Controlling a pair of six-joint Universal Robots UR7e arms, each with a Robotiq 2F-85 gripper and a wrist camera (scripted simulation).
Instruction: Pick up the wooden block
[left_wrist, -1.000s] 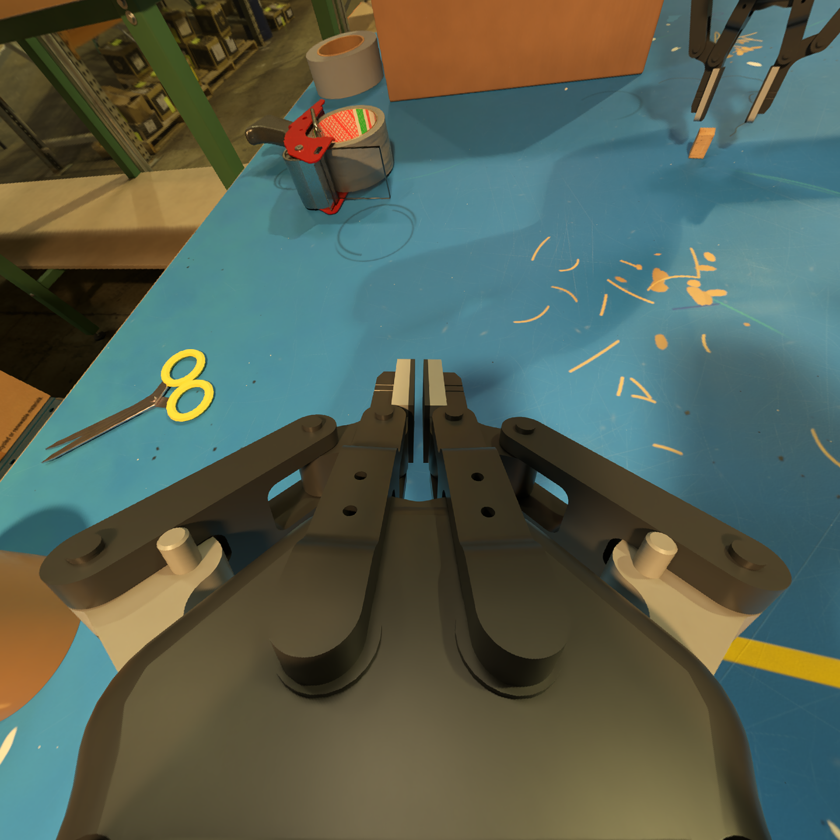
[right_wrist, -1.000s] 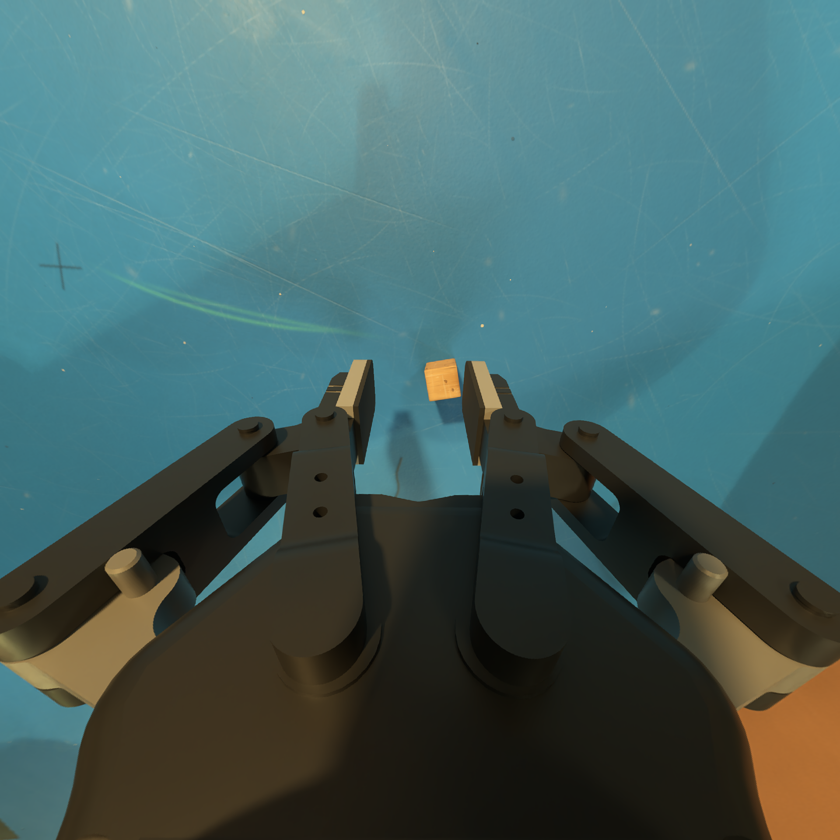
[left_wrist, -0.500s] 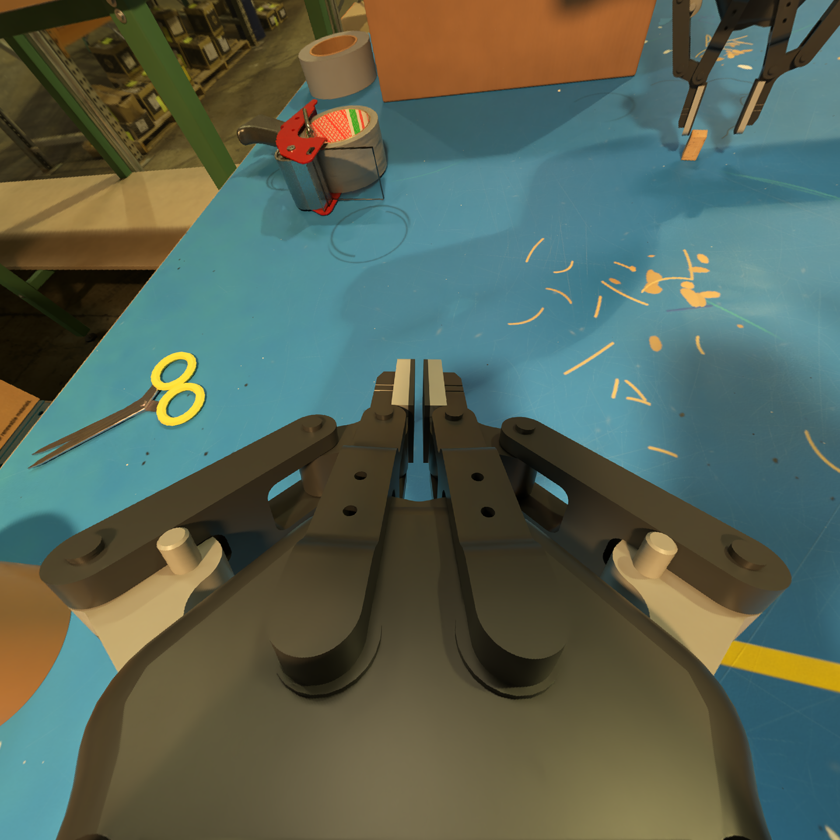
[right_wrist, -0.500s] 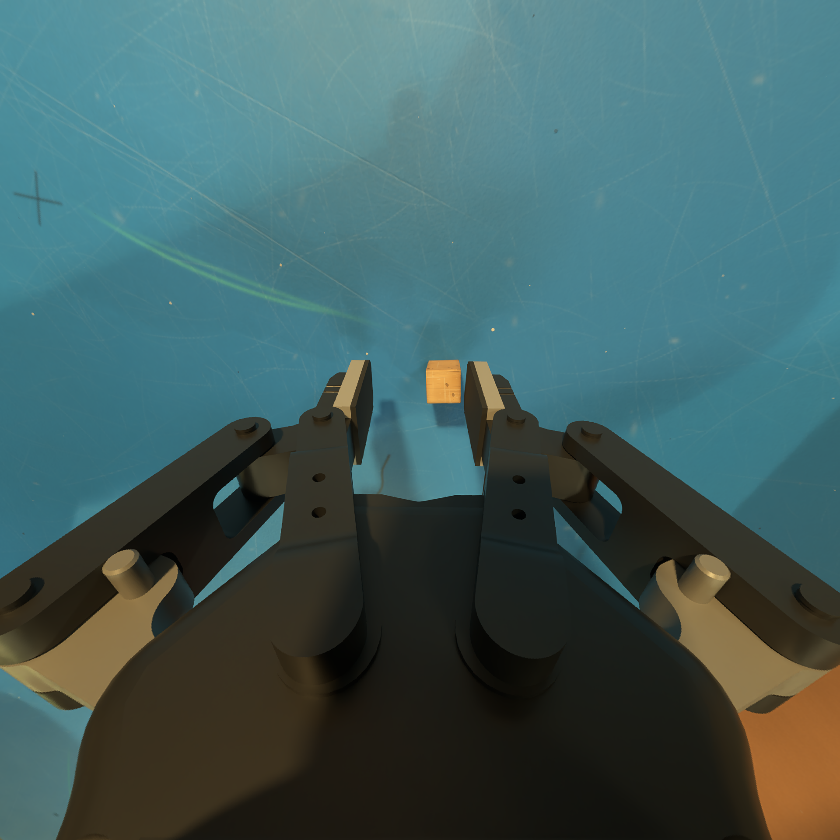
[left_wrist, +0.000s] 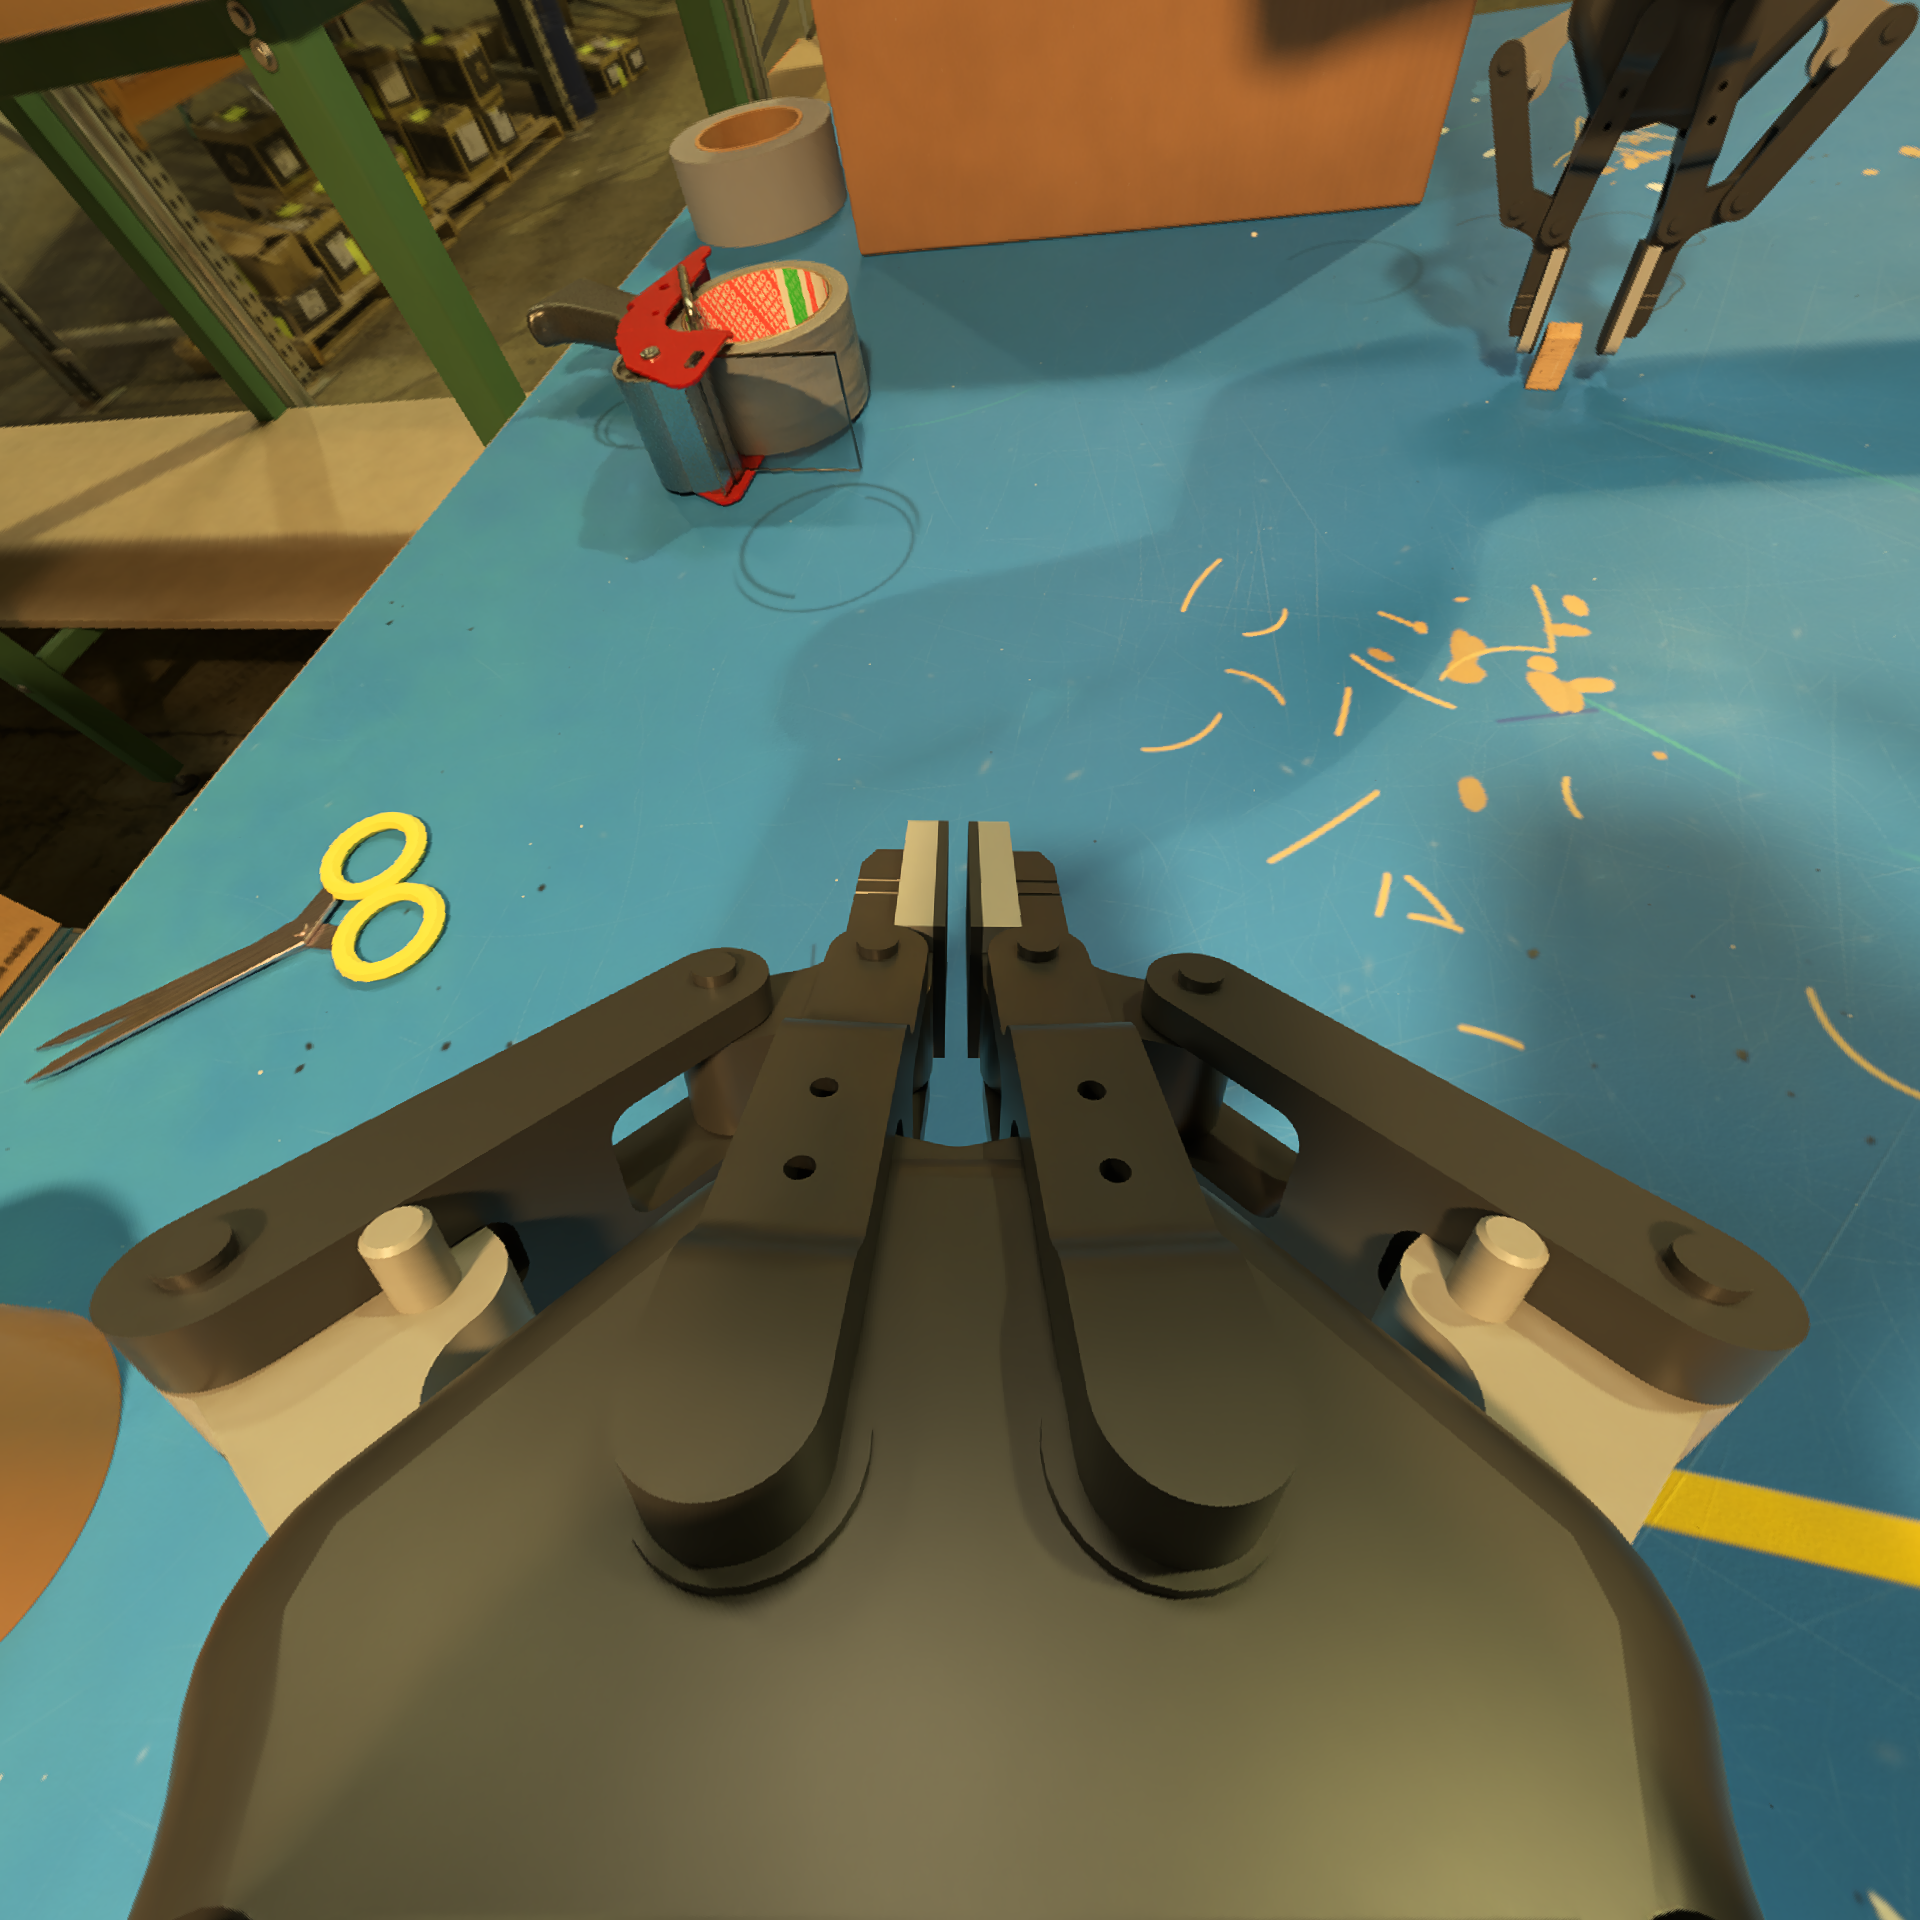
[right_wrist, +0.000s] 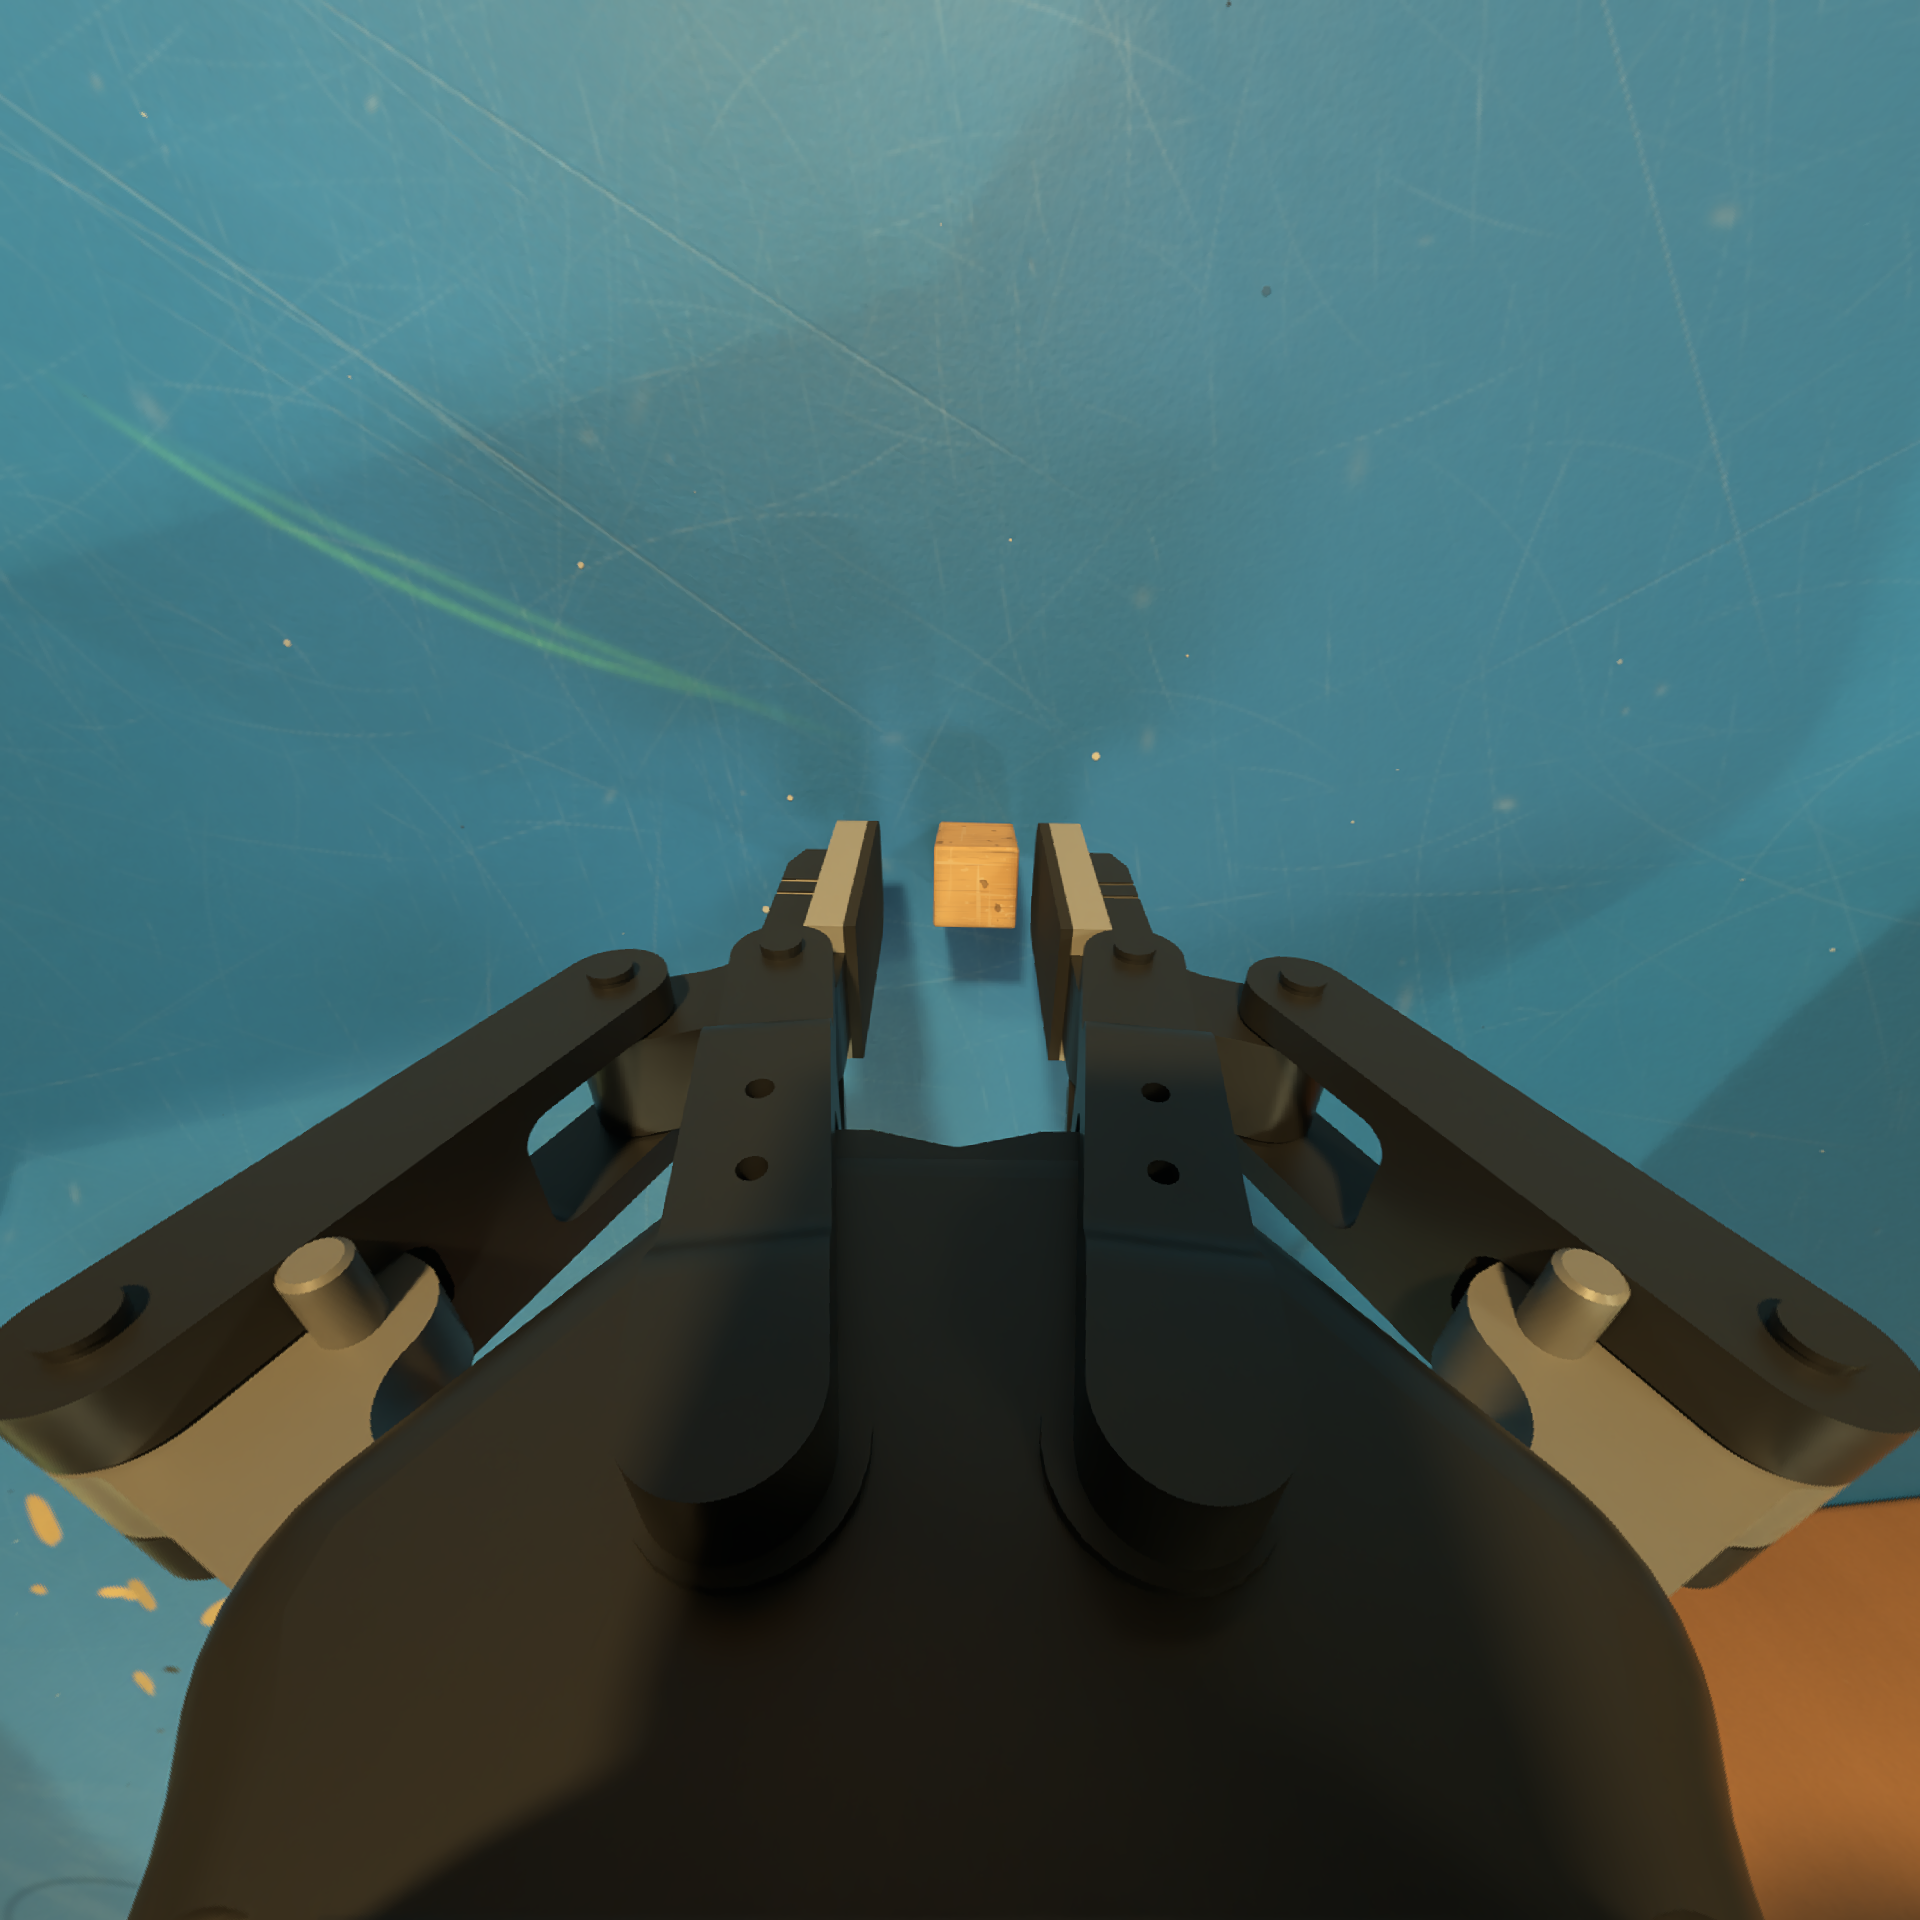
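A small wooden block (right_wrist: 974, 873) rests on the blue table, right between the pads of my right gripper (right_wrist: 957, 868). The right gripper is open, with a narrow gap on each side of the block. In the left wrist view the block (left_wrist: 1552, 355) shows far off at the upper right, under the right gripper (left_wrist: 1579, 332), which hangs fingers down around it. My left gripper (left_wrist: 957, 868) is shut and empty, low over the middle of the table.
A tape dispenser (left_wrist: 727, 379) and a grey tape roll (left_wrist: 758, 166) stand at the far left. A large cardboard box (left_wrist: 1132, 114) stands behind. Yellow-handled scissors (left_wrist: 312, 925) lie left. Orange scrape marks (left_wrist: 1455, 707) dot the table's right side.
My right gripper has come down and shifted so the block sits centred between its pads, and its jaws have narrowed. The left gripper stays shut, its view drifting slightly.
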